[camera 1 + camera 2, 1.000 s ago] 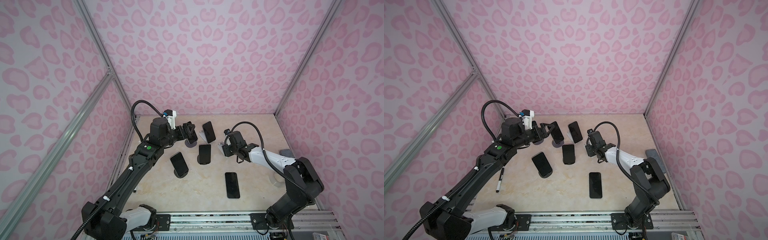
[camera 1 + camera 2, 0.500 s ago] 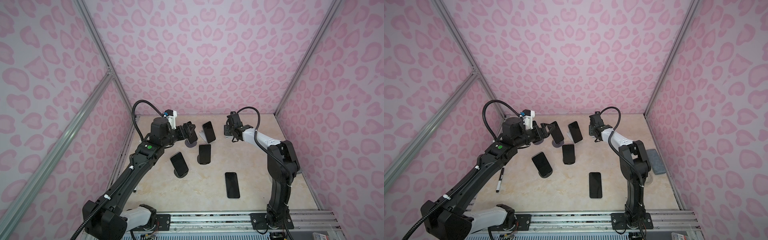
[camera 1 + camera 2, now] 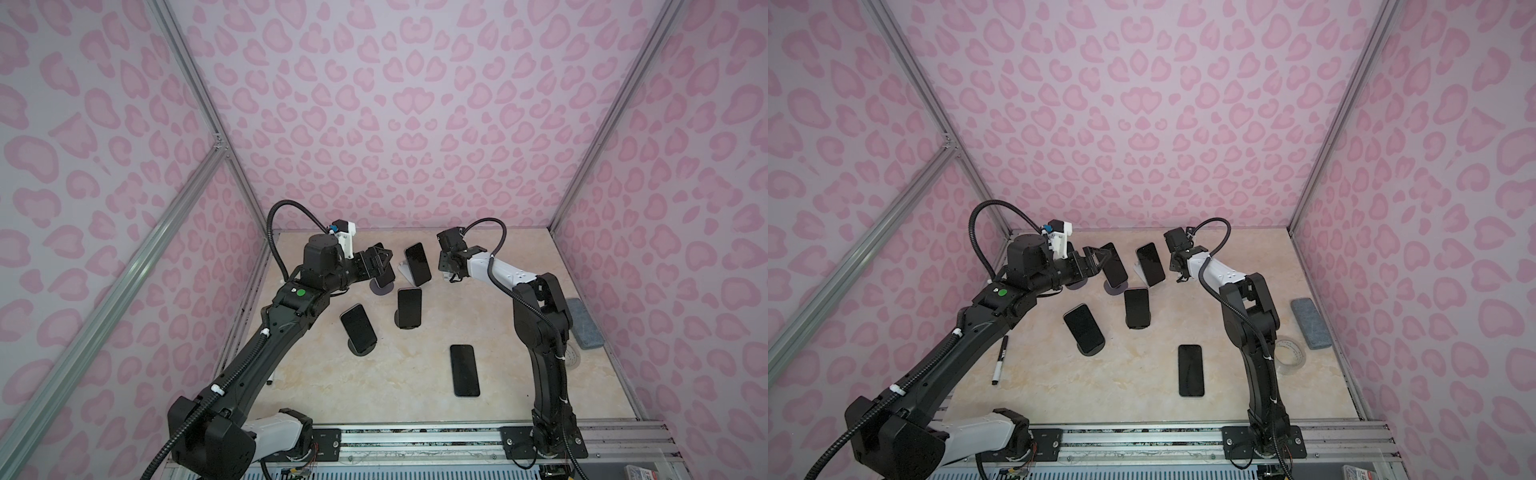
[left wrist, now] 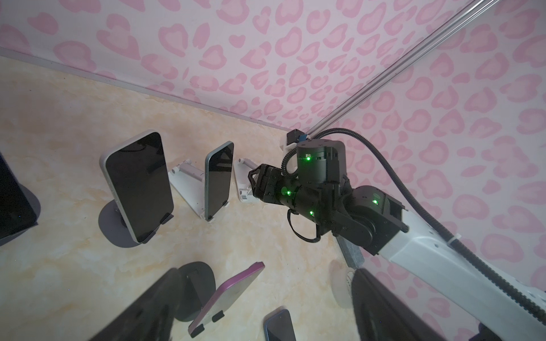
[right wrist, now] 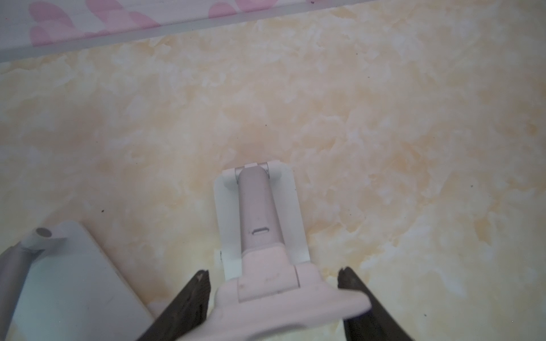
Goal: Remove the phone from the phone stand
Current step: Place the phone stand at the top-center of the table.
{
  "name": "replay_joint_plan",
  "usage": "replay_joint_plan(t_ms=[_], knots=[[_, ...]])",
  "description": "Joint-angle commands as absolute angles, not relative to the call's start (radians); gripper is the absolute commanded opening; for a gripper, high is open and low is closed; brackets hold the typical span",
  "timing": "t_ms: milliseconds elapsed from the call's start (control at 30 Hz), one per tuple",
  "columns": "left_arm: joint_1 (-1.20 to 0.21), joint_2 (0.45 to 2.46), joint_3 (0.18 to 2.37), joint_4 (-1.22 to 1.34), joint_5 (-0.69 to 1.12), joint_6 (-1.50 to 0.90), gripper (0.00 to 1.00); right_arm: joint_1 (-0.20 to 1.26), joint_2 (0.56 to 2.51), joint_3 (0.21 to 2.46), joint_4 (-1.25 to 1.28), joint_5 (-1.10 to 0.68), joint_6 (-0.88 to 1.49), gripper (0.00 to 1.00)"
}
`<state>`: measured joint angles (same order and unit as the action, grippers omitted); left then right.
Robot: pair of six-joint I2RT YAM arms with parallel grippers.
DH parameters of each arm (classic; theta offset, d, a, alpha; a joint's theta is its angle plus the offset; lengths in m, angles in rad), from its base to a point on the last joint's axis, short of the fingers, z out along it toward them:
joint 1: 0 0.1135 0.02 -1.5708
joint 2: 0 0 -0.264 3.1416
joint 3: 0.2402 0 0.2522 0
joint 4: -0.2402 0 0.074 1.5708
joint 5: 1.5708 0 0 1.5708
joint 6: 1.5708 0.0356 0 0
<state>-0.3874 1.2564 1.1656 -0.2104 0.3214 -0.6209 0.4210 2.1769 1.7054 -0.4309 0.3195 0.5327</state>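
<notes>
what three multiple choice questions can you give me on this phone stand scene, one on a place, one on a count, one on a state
1. Where does the marker lie?
A) beside the left arm
B) against the tape roll
C) on a stand

2. How many phones rest on stands?
A) two
B) five
C) six

3. The white stand between the right fingers is:
A) empty
B) holding a phone
C) lying on its side

Answers:
1 A: the marker lies on the table next to the left arm.
2 B: five lean on stands, and only the flat phone lies on the table.
3 A: its cradle carries nothing.
</notes>
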Motion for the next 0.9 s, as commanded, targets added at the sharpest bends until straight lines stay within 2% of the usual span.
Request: replay_joint_plan(t_ms=[0, 133, 300, 400, 533, 667, 867], knots=[[-0.385, 1.258, 1.181, -0.19, 0.336, -0.623, 0.93, 0.423, 2.193, 1.71, -0.467, 0.368, 0.571, 0.63], [-0.385, 1.25, 1.178, -0.19, 0.333, -0.62, 0.93, 0.425, 2.188, 1.731, -0.489, 0.319, 0.547, 0.77], [-0.386, 1.252, 1.189, -0.201, 0.342, -0.606, 0.98, 0.437, 2.136, 1.753, -0.511, 0.3, 0.502, 0.87], [-0.385, 1.24, 1.192, -0.207, 0.327, -0.591, 1.0, 0.437, 2.088, 1.765, -0.543, 0.331, 0.491, 0.88], [-0.385, 1.215, 1.183, -0.202, 0.291, -0.579, 0.98, 0.45, 1.968, 1.707, -0.542, 0.355, 0.48, 0.88], [-0.385, 1.205, 1.167, -0.186, 0.262, -0.569, 0.98, 0.5, 1.804, 1.532, -0.468, 0.38, 0.484, 0.82], [-0.379, 1.21, 1.17, -0.184, 0.294, -0.584, 0.99, 0.601, 1.575, 1.202, -0.354, 0.398, 0.576, 0.81]])
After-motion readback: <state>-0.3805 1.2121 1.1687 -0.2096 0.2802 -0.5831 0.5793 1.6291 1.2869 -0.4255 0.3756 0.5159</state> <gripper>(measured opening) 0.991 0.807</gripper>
